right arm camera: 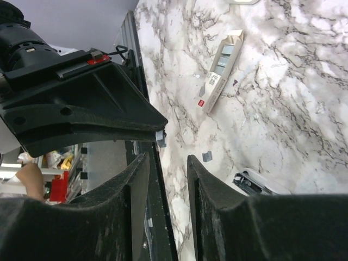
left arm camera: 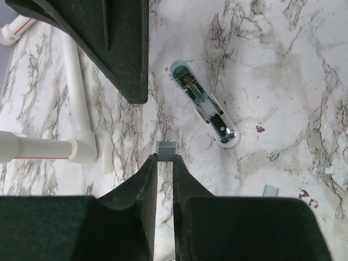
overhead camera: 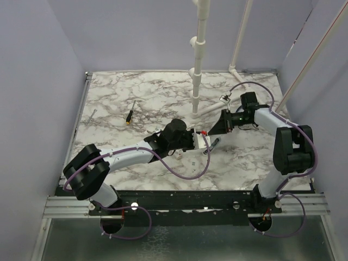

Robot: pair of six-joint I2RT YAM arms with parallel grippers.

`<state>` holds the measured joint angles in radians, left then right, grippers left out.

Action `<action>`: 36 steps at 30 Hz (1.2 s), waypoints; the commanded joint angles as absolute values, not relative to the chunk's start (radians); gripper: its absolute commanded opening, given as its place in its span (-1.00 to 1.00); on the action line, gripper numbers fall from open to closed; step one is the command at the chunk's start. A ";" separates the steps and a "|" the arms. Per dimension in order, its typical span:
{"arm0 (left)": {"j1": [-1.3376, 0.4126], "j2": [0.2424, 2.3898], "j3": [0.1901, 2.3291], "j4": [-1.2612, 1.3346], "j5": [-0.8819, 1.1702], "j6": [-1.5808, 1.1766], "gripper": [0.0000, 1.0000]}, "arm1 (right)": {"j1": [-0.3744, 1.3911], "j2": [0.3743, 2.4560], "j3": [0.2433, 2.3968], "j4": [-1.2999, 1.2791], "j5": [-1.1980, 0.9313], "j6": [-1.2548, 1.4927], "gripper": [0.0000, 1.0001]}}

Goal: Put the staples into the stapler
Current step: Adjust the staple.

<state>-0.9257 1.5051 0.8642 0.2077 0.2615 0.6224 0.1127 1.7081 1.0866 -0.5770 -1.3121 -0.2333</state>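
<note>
The stapler (left arm camera: pixel 202 104) lies opened on the marble table, its metal channel facing up; one end of it shows as the stapler (right arm camera: pixel 251 182) at the lower right of the right wrist view. My left gripper (left arm camera: pixel 165 157) is shut on the staples (left arm camera: pixel 166 150), a short grey strip sticking out of its tips, just left of the stapler's near end. From the right wrist the same staples (right arm camera: pixel 161 137) show at the left gripper's tip. My right gripper (right arm camera: pixel 166 157) is open and holds nothing, close above the left one. From above, left gripper (overhead camera: pixel 206 145) and right gripper (overhead camera: pixel 223 129) meet mid-table.
A loose grey staple piece (left arm camera: pixel 270 190) lies right of the left fingers. A white oblong box (right arm camera: pixel 220 70) rests farther out. White pipes (overhead camera: pixel 198 70) rise at the back centre, a screwdriver (overhead camera: pixel 130 115) lies at the left, and the table's metal edge rail (right arm camera: pixel 130 32) is near.
</note>
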 commanded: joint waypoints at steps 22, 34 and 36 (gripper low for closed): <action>-0.976 1.742 1.115 -0.109 0.264 0.041 -1.00 | -0.190 1.502 0.998 -0.711 -1.150 -0.413 -0.27; -0.954 1.770 1.085 -0.117 0.174 0.108 -1.00 | -0.195 1.486 0.964 -0.699 -1.136 -0.441 -0.27; -0.949 1.782 1.083 -0.117 0.165 0.115 -1.00 | -0.194 1.496 0.965 -0.704 -1.141 -0.449 -0.27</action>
<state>-0.9611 1.7500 1.0882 -0.1070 0.2085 0.0944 -0.1902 1.4868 0.9691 -0.7059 -1.1522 -0.4187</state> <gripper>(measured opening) 0.139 0.368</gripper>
